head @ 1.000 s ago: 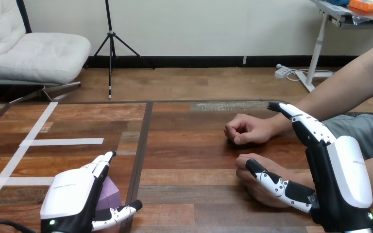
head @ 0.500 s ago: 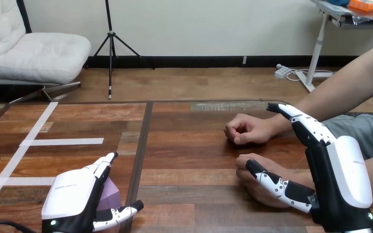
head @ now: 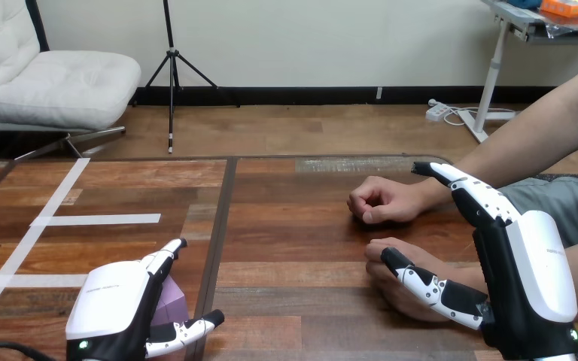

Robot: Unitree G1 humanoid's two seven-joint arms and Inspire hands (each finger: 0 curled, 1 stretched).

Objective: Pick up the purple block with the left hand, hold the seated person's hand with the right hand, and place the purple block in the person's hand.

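The purple block (head: 170, 301) rests on the table near the front left, mostly covered by my left hand (head: 113, 304). That hand is open: its straight fingers (head: 164, 257) lie along the block's far side and its thumb (head: 188, 329) reaches out on the near side. My right hand (head: 530, 274) stands open at the right, fingers straight and pointing away over the person's forearm. Its thumb (head: 429, 286) is in the air well above the person's nearer hand (head: 391, 256), which rests on the table; no fingers curl round it. The person's farther hand (head: 382, 201) is a loose fist on the table.
White tape strips (head: 98, 219) mark the table's left part. A dark seam (head: 218, 233) runs front to back between the two hands. The person's forearms come in from the right edge.
My left hand has slid a little to the right over the purple block. The right hand and the person's hands stay put.
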